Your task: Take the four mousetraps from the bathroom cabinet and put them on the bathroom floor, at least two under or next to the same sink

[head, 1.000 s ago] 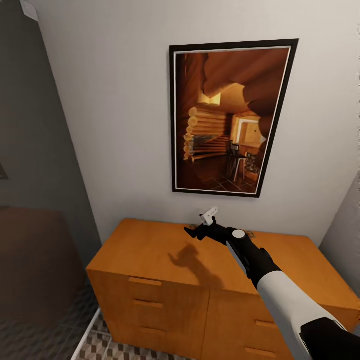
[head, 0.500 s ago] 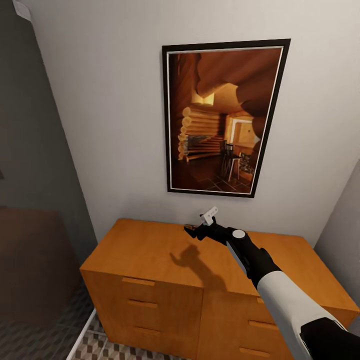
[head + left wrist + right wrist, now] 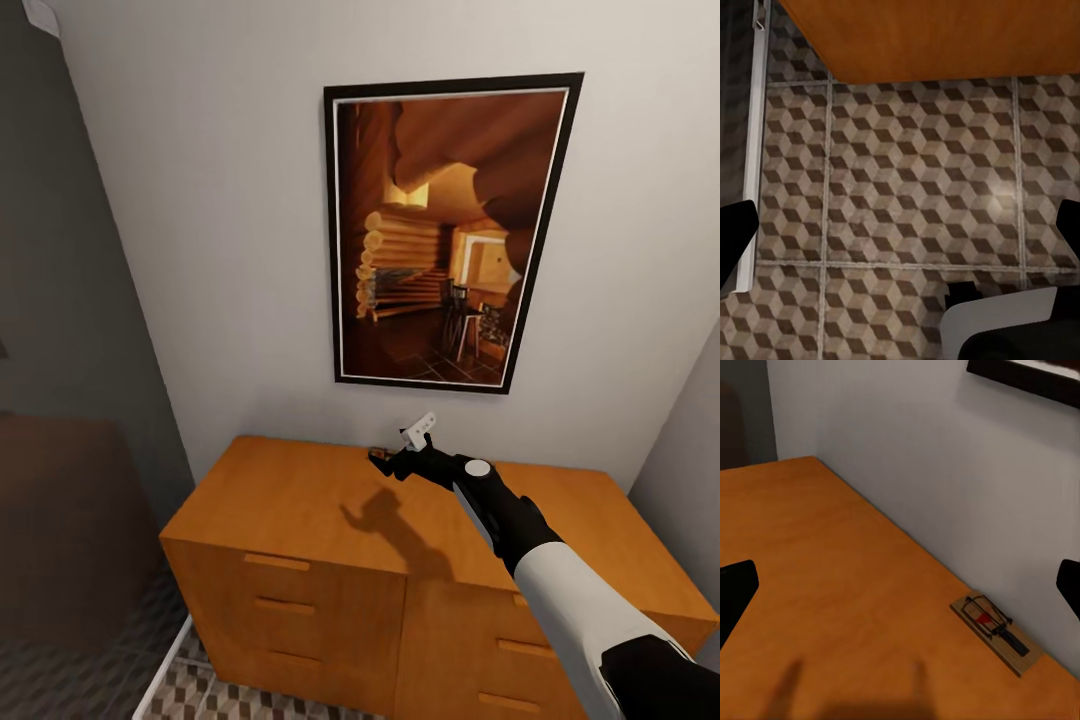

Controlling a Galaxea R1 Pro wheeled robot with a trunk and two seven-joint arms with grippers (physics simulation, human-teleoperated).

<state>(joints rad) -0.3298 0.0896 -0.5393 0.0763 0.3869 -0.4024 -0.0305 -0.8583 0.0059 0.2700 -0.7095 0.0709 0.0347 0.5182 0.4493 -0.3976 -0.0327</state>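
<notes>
Your right gripper hovers spread and empty above the back of the cabinet, a smooth orange-brown wooden chest with bar-handled drawers. One mousetrap, a flat wooden board with dark wire, lies on its top against the wall. Your left gripper hangs spread over the cube-patterned bathroom floor.

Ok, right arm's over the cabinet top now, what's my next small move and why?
Probably ease the right gripper forward toward the wall and down onto the mousetrap. The trap lies flat on the cabinet top, close against the wall, ahead of the open fingers, which are not yet around it.
</notes>
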